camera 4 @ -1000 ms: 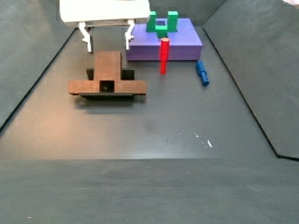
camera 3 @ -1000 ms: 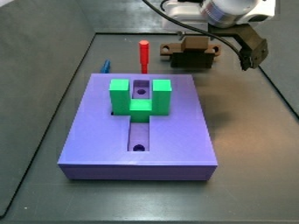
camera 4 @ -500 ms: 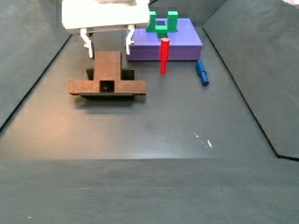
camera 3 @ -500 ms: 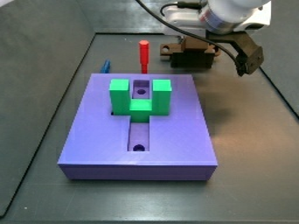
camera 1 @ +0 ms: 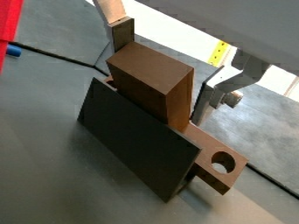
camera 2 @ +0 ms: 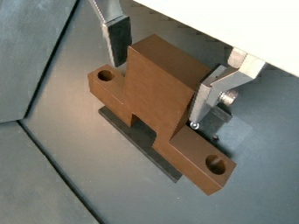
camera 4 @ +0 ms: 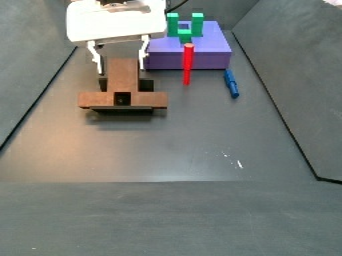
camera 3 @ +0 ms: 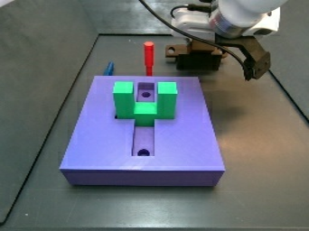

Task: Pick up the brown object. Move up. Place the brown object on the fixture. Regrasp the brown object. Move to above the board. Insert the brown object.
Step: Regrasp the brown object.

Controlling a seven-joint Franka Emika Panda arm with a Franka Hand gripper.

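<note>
One gripper (camera 2: 170, 79), jaws spread, straddles one brown object (camera 2: 158, 101).

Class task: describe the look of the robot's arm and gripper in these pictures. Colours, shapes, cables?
The gripper, over the brown object, has flat silver fingers with dark pads. In a side view its body is white and boxy; black cables loop by the white arm.

gripper (camera 4: 118, 50): white boxy housing, seen in both side views
fingers (camera 2: 212, 94): flat silver plates with dark pads, a small screw at one base
arm (camera 3: 245, 11): white rounded wrist link
cable (camera 3: 154, 13): thin, black, looping behind the wrist
</note>
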